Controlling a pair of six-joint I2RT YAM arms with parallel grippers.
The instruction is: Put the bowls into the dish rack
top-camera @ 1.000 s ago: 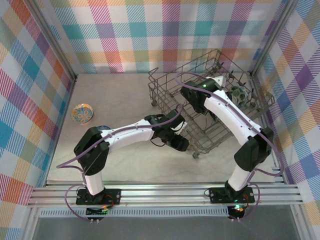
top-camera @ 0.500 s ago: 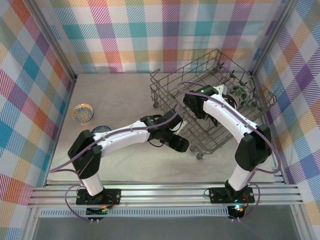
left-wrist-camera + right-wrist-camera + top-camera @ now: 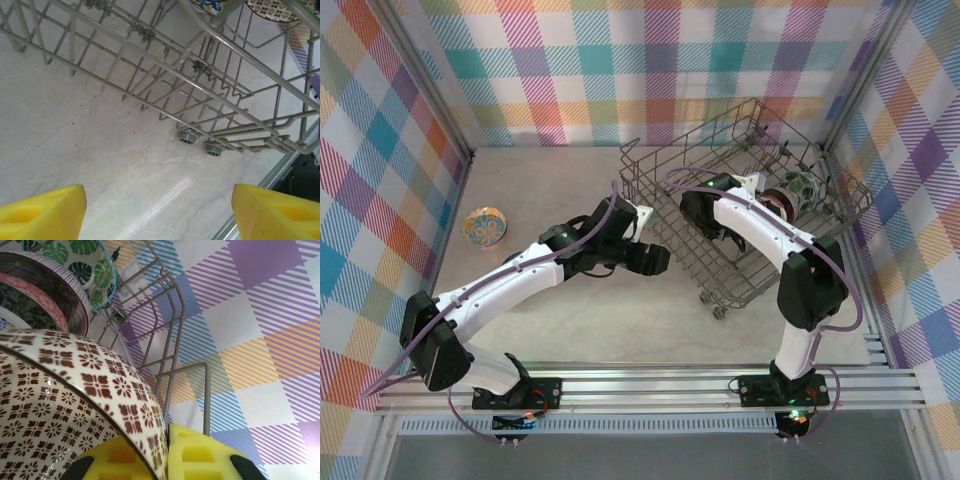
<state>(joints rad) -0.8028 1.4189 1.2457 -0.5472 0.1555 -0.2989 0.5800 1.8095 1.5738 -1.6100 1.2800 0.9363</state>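
Plaid-papered walls (image 3: 620,60) enclose a pale, marbled tabletop (image 3: 560,190). At the far left of it, close to the wall, a small round orange-and-teal patterned ceramic bowl (image 3: 485,228) is seen lying on the bare surface near a dark blue one that is mostly hidden under the left arm. The left gripper (image 3: 652,258) is held near the middle of the tabletop, just short of the rack's left side. Its yellow pads (image 3: 42,210) are spread wide, and nothing is caught between them. That loose bowl therefore lies to the gripper's left and well apart from it, opposite to the way the gripper is pointed. The left arm is judged the nearer of the two, so a swing back leftward would be called for before any descent.

To the right, the large grey wire dish rack (image 3: 740,280) is seen, standing upright. Inside it, the right gripper (image 3: 167,452) is pressed onto the rim of a cream ceramic bowl with brown lattice print (image 3: 75,405), which is held on edge. Just beyond it, a dark floral bowl with a red band (image 3: 40,295) and a white bowl with green leaves (image 3: 92,265) are stood against the rack's far wires.
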